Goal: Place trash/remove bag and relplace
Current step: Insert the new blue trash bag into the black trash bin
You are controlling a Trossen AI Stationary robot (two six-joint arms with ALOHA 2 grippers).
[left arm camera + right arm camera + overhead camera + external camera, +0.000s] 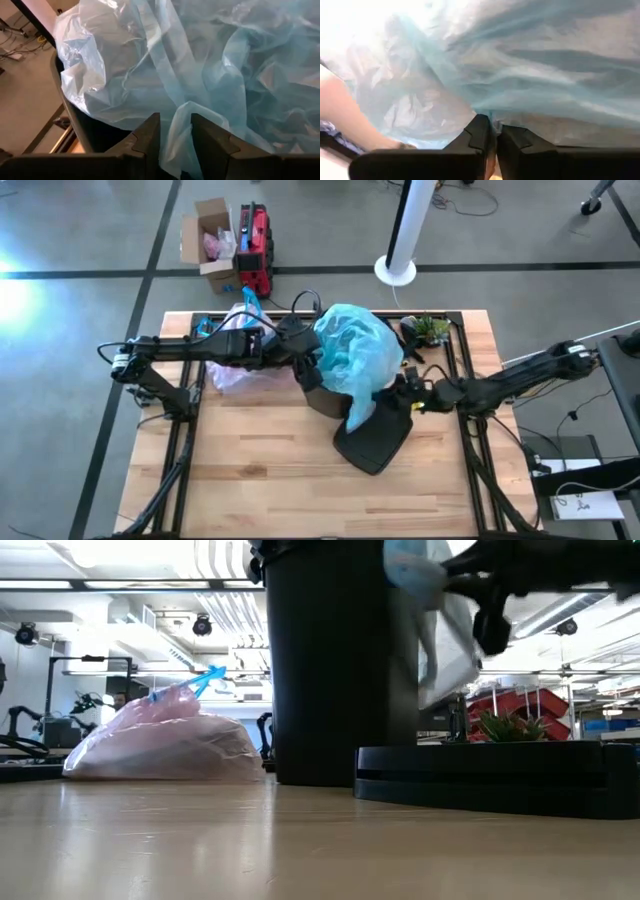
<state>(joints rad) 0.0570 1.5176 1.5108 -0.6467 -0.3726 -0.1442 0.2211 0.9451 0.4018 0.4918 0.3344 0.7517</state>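
Observation:
The light blue bag (352,352) billows over the top of the black bin (322,398), which stands upright mid-table (330,660). My left gripper (306,367) is at the bin's left rim and my right gripper (408,392) at its right side; only the right is shut on the blue bag. The tied pink-lavender bag (236,352) lies on its side on the table to the left of the bin (165,740), its blue ties pointing up. No loose trash shows. My left gripper (175,142) has a gathered fold of the blue bag (176,122) between its two parted fingers, just above the bin's rim (62,97). The film bulges loose beyond the fingers. My right gripper (493,137) pinches the blue bag's film (492,116) between nearly closed fingers. The plastic runs away from them in stretched creases.
The bin's black lid (374,442) lies flat on the table near-right of the bin (490,775). A small green plant clump (430,330) sits at the far right. A cardboard box (208,242) and a red case (256,248) stand on the floor beyond.

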